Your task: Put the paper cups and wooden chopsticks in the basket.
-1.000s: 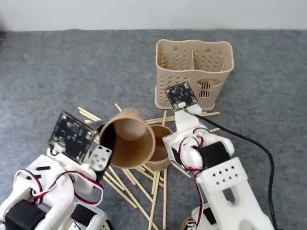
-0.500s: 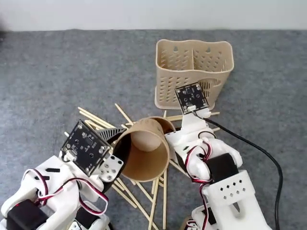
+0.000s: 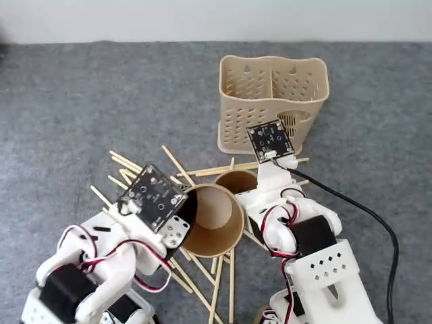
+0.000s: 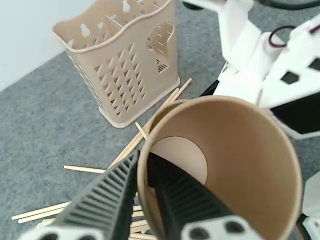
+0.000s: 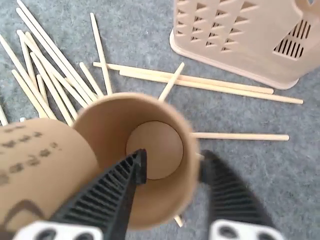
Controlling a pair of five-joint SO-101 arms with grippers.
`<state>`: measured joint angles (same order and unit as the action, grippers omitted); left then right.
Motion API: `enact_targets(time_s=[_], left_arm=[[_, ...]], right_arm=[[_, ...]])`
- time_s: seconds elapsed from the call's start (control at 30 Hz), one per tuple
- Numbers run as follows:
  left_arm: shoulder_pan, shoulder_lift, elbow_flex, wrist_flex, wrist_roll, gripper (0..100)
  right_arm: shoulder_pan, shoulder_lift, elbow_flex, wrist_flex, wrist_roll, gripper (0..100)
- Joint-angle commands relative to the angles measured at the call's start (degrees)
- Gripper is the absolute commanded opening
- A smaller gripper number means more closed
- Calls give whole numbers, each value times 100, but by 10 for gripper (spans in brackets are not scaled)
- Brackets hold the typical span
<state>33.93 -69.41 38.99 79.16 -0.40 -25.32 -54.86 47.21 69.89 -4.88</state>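
Overall, the grey carpet-textured counter (image 3: 67, 101) carries all items, with positions given on the high view's clock face.

1. The beige perforated plastic basket (image 3: 273, 101) stands upright at 1 o'clock from the counter centre. A partition divides it into two compartments.
2. The large brown paper cup (image 3: 212, 219) sits at 6 o'clock from the centre, tilted, mouth facing up. The left tool (image 4: 142, 165) pinches its wall, one finger inside the rim and one outside.
3. The second brown paper cup (image 3: 236, 181) stands mouth up at 1 o'clock from the large cup, just beside it; contact cannot be confirmed. The right tool (image 5: 172, 160) is spread across this cup's wall: one finger reaches inside, the other stays outside, with a gap at the wall.
4. The pale wooden chopsticks (image 3: 135, 164) lie scattered flat on the counter, from 9 o'clock of the cups round to 6 o'clock. Several more lie between the cups and the basket base.
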Motion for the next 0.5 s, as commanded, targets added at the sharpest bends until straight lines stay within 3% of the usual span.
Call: enact_targets(time_s=[0.0,0.47], left_arm=[[70,88,180,-308,-114,13],[62,62,-207,-527,-105,13]], right_arm=[[31,-145,-53,75,-53,249],[233,-154,-536,75,-35,250]])
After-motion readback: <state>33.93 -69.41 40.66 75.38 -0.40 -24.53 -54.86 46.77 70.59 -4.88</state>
